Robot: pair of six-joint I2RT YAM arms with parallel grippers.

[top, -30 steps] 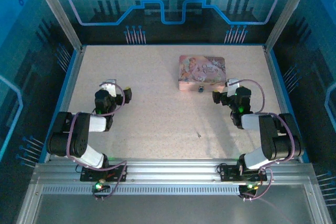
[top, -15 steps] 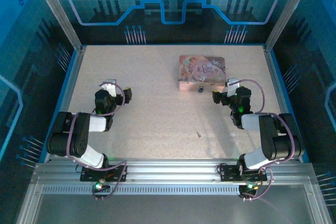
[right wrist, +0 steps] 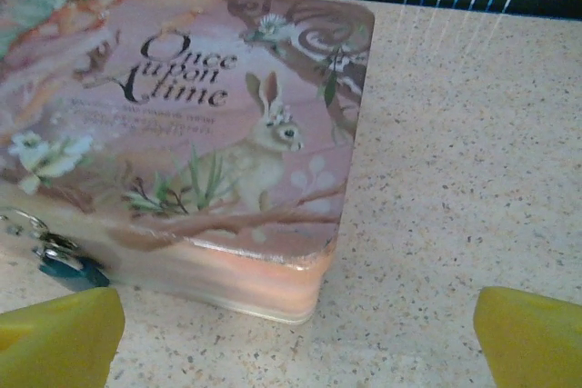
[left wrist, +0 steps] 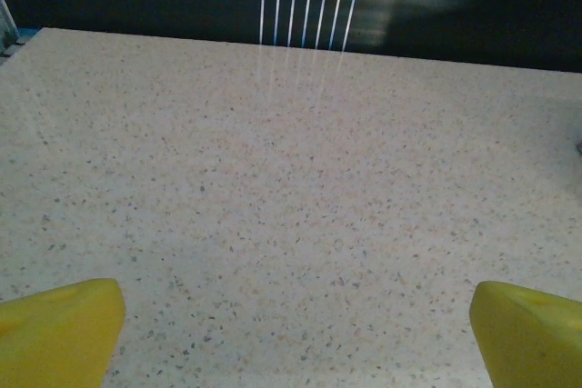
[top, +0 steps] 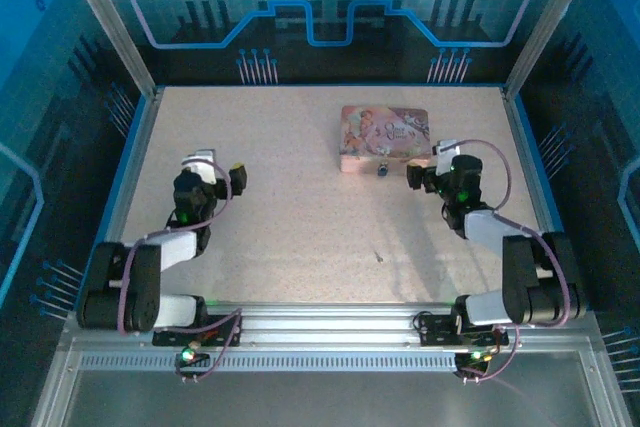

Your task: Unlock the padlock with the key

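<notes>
Padlock [top: 383, 169] is seen at front edge of tin [top: 385, 135], just left of right gripper [top: 417, 183] w/ fingers spread wide, while key [top: 379, 257] is laid on table [top: 290, 217] nearer the bases, closer to that arm than to left gripper [top: 238, 179], likewise spread.

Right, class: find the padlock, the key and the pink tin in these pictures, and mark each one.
padlock [right wrist: 71, 272]: right wrist view, on its bluish body below the shackle.
key [top: 379, 257]: top external view, on the middle of the thin sliver.
pink tin [right wrist: 200, 106]: right wrist view, on its printed lid.
</notes>
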